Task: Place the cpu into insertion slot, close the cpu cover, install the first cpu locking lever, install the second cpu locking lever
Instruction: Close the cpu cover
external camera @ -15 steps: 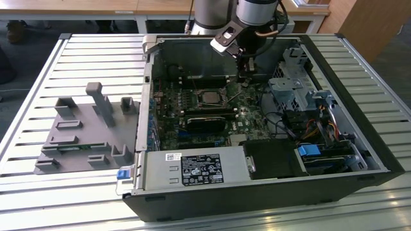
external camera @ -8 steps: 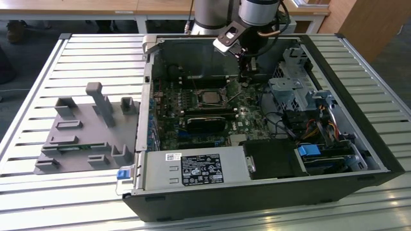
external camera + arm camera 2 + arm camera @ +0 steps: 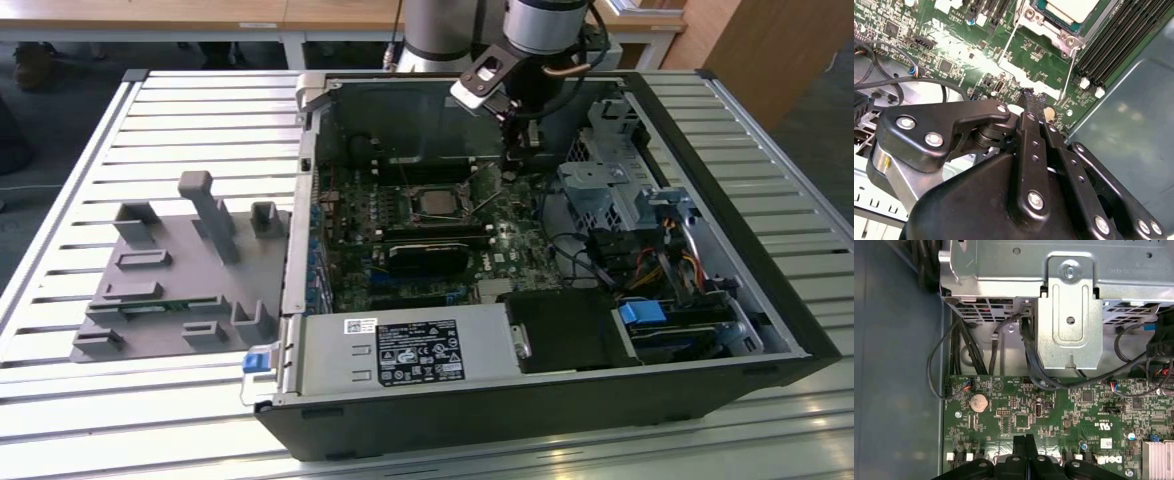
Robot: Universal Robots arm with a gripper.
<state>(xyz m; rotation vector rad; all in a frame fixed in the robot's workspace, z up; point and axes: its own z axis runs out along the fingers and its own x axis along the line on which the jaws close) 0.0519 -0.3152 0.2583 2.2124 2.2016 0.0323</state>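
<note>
The cpu (image 3: 434, 203) lies in the insertion slot (image 3: 408, 214) in the middle of the green motherboard. Its silver top also shows in the second wrist view as the cpu (image 3: 1070, 7). The cpu cover (image 3: 1053, 29), a silver frame, lies down around the chip. Two thin wire locking levers (image 3: 1006, 44) (image 3: 1068, 72) stick out loose from the socket's sides. My gripper (image 3: 513, 152) hangs over the board just to the exterior view's right of the socket. Its fingers (image 3: 1030, 107) are pressed together with nothing between them, the tips close to one lever's free end but apart from it.
The open black case (image 3: 747, 290) walls in the board. A metal drive cage (image 3: 1069, 315) with black cables (image 3: 1029, 365) stands beside the gripper. Memory slots (image 3: 1124, 45) run along the socket. The grey power-supply box (image 3: 400, 350) is at the front, and a grey parts fixture (image 3: 174, 270) at the exterior view's left.
</note>
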